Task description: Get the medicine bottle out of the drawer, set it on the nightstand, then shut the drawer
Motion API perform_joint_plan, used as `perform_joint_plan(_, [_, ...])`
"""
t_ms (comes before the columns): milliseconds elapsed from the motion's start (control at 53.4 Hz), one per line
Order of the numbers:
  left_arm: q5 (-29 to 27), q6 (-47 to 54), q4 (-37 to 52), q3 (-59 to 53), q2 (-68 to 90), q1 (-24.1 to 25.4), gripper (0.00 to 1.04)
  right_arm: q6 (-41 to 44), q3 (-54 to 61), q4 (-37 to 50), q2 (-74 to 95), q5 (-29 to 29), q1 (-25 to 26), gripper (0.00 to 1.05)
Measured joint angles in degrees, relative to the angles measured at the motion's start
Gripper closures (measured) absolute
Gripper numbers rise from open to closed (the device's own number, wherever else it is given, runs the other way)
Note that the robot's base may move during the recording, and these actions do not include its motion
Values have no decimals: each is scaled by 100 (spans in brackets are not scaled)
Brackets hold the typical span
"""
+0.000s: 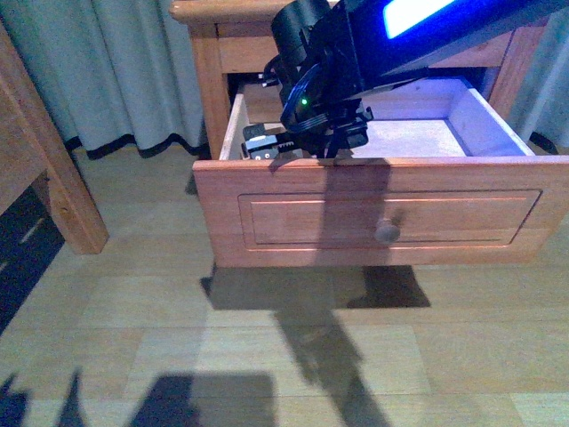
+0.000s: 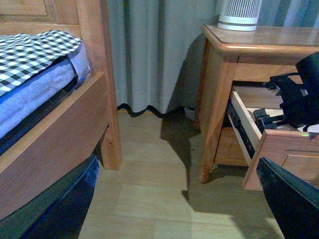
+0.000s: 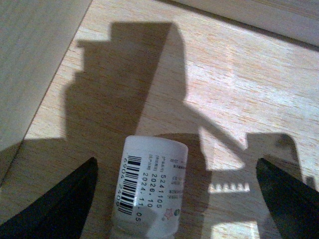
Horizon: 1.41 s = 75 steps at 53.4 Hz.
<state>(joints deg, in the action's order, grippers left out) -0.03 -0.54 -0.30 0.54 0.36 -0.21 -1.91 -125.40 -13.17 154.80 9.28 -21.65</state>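
**Pinch the bottle squarely**

The right jaws stand wide apart with the bottle centred between them on the drawer floor, untouched. Easing lower and closing slowly on its body should stop it rolling. The left jaws are apart, empty. Beyond, the nightstand top waits

The front view is dim and looks blue. A bright white glare shines on the right arm up top. The arm's dark shadow falls down the drawer front and across the floor. In the right wrist view, strong light makes hard shadows beside the medicine bottle.
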Motion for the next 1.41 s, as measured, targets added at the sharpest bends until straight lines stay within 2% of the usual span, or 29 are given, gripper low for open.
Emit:
perform_joint_plan(300, [0, 0, 0, 0, 0, 0, 6, -2, 223, 372, 4, 11, 11, 60])
perform_joint_plan(356, [0, 0, 0, 0, 0, 0, 6, 4, 420, 542, -72, 0, -17, 71])
perform_joint_plan(393, [0, 0, 0, 0, 0, 0, 6, 17, 592, 640, -166, -2, -26, 74])
perform_joint_plan(731, [0, 0, 0, 0, 0, 0, 6, 291, 2457, 1659, -1668, -179, -33, 75])
perform_joint_plan(843, [0, 2, 0, 0, 0, 0, 6, 332, 2728, 1856, -2291, -308, 9, 75])
perform_joint_plan(1124, [0, 0, 0, 0, 0, 0, 6, 643, 2826, 2308, -3447, -398, 400, 75])
perform_joint_plan(1405, [0, 2, 0, 0, 0, 0, 6, 1130, 2063, 2514, -3357, -131, 1005, 75])
